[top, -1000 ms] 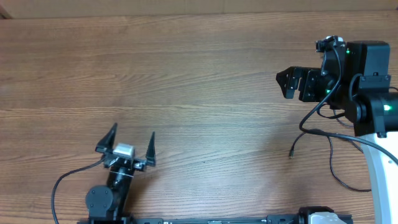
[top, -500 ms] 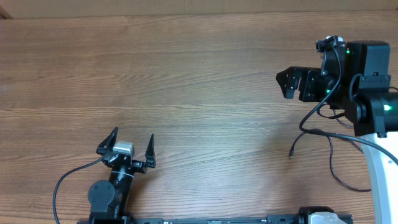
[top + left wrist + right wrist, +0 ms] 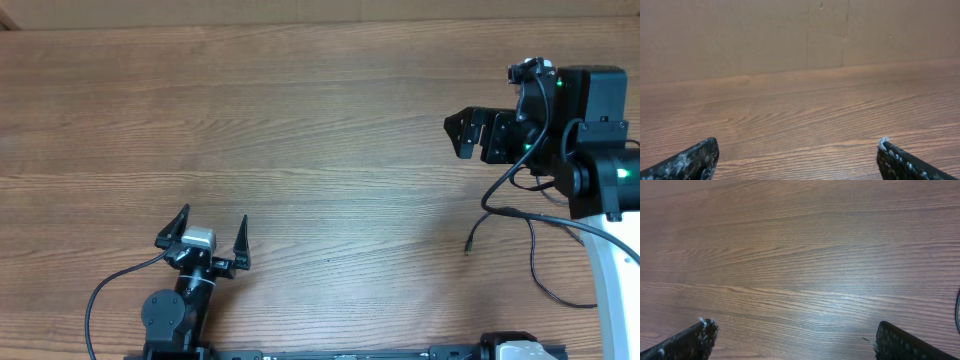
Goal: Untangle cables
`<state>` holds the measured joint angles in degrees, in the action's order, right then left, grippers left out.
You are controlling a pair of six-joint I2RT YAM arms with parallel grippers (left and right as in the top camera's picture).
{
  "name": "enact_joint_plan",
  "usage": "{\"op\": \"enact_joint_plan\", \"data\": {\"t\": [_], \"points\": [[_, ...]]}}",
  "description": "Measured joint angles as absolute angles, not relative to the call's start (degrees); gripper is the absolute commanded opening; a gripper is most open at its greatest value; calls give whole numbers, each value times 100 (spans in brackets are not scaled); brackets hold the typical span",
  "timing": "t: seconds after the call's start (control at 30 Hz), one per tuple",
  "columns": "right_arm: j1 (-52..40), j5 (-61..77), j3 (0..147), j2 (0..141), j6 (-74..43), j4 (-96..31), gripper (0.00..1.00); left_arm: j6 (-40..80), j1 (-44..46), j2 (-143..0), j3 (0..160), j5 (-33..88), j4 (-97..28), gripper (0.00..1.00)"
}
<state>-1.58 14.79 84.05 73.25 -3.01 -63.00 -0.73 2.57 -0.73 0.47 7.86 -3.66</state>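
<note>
Over on your left, the black two-finger left gripper [image 3: 213, 214] has its fingers spread wide, empty, above the brown wood-grain table [image 3: 320, 120]. Far right, the thin black cable [image 3: 470, 240] lies loose just below your black right gripper [image 3: 457, 136], also splayed, holding nothing.

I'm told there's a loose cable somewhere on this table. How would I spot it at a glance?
Start at the bulky black-and-white robot arm on the right edge of the brown wooden table. Just below and left of it, a thin black cord lies on the wood, ending in a small plug. It is far thinner than the thick black wire looping off the arm beside it.
</note>
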Motion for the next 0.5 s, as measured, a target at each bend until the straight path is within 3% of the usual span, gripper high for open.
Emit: {"op": "enact_joint_plan", "data": {"t": [0.3,0.4,0.5], "points": [[-158,1369,8405,7166,-301,-6296,100,-73,257,-73,47,784,-366,100],[-158,1046,7996,6672,-301,-5380,100,-71,257,-73,47,784,-368,100],[-158,893,6523,5811,-294,-4040,100,-71,257,-73,47,768,-362,100]]}}
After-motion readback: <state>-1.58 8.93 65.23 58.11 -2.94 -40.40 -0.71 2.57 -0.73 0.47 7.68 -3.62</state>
